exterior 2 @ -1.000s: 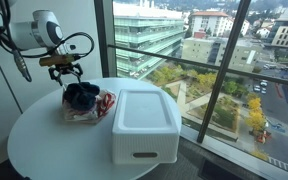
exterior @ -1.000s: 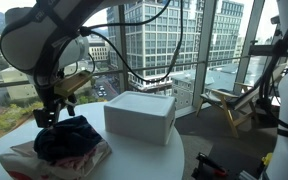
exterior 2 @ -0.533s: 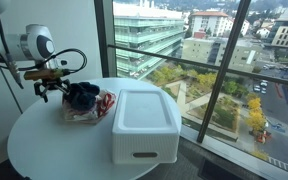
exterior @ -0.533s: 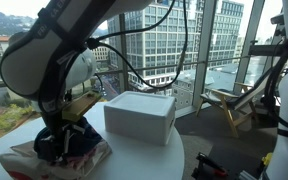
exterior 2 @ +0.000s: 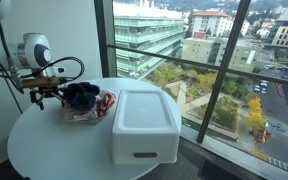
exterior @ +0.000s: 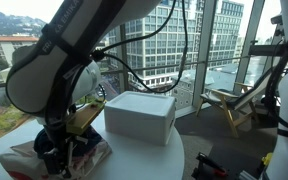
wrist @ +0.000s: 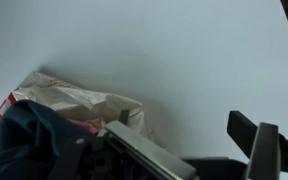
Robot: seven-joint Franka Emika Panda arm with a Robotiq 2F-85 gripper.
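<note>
Lowered and drawn sideways off the cloth [exterior 2: 82, 94], the pincer [exterior 2: 46, 97] hangs spread wide near the table [exterior 2: 44, 145], the cloth heaped on its bag [exterior 2: 105, 104] just beside it, boxward [exterior 2: 144, 125].

A round white table [exterior 2: 54, 150] stands by a plain white wall [exterior 2: 79, 25]. Tall windows [exterior 2: 184, 50] rise at 3 o'clock from the table. Outside are big buildings [exterior: 159, 40] and green trees [exterior 2: 199, 85] in soft daylight. In an exterior view, 1 wooden chair [exterior: 227, 104] sits at 3 o'clock on the dark floor [exterior: 209, 135].
</note>
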